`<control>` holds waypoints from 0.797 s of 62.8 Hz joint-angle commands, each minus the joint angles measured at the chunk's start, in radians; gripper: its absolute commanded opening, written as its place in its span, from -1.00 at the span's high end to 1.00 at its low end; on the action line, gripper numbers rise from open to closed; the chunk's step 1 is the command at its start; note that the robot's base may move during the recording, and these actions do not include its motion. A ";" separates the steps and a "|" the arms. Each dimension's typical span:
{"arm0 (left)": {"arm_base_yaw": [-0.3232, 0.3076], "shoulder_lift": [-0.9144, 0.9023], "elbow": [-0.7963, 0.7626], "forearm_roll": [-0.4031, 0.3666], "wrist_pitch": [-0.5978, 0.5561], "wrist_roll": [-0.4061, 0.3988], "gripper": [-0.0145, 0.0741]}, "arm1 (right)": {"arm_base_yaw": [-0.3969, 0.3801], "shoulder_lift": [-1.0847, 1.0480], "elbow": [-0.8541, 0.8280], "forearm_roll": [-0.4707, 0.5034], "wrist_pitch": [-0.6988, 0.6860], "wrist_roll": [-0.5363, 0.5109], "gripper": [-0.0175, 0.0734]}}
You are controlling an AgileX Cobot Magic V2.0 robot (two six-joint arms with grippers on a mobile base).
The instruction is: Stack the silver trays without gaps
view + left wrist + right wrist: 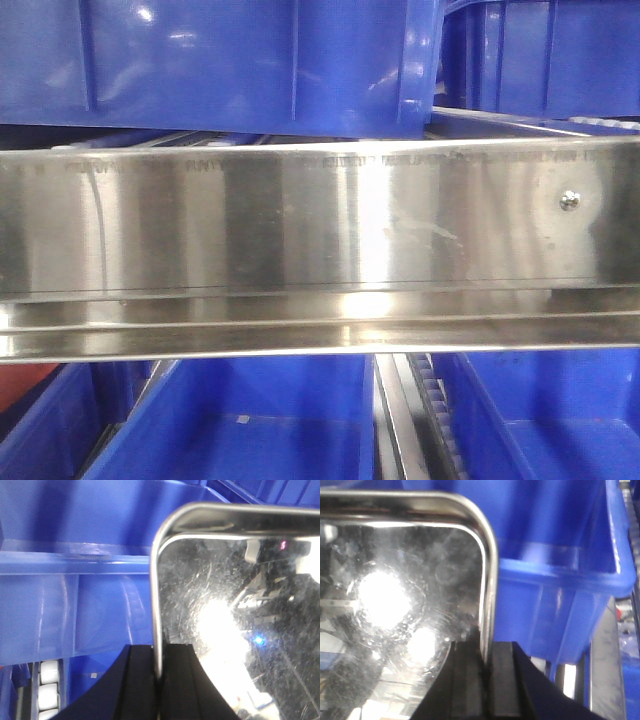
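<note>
In the left wrist view a mirror-shiny silver tray (225, 605) with a rolled rim and rounded corner fills the right half. My left gripper (159, 650) is shut on its left rim, one black finger (137, 680) outside and one inside. The right wrist view shows a silver tray (395, 580) filling the left half, with my right gripper (486, 647) shut on its right rim. I cannot tell whether both views show the same tray. The front view shows no tray and no gripper.
A broad steel rail (320, 230) with a screw head (569, 199) spans the front view, with blue bins above (220, 60) and below (250, 430). Blue bin walls (75, 580) (560, 580) stand close beside each held rim. White rollers (47, 685) show at lower left.
</note>
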 commanded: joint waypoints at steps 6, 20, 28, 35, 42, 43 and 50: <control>-0.003 -0.012 -0.015 -0.036 -0.030 -0.004 0.71 | -0.002 -0.009 -0.004 -0.010 -0.111 -0.011 0.74; -0.003 -0.012 -0.015 -0.036 -0.030 -0.004 0.71 | -0.002 -0.009 -0.004 -0.010 -0.131 -0.011 0.74; -0.003 -0.012 -0.015 -0.036 -0.030 -0.004 0.71 | -0.002 -0.009 -0.004 -0.010 -0.131 -0.011 0.74; -0.003 -0.012 -0.015 -0.036 -0.030 -0.004 0.71 | -0.002 -0.009 -0.004 -0.010 -0.131 -0.011 0.74; -0.003 -0.012 -0.015 -0.036 -0.030 -0.004 0.71 | -0.002 -0.009 -0.004 -0.010 -0.131 -0.011 0.74; -0.003 -0.012 -0.015 -0.036 -0.030 -0.004 0.71 | -0.002 -0.009 -0.004 -0.010 -0.131 -0.011 0.74; -0.003 -0.012 -0.015 -0.036 -0.030 -0.004 0.71 | -0.002 -0.009 -0.004 -0.010 -0.131 -0.011 0.74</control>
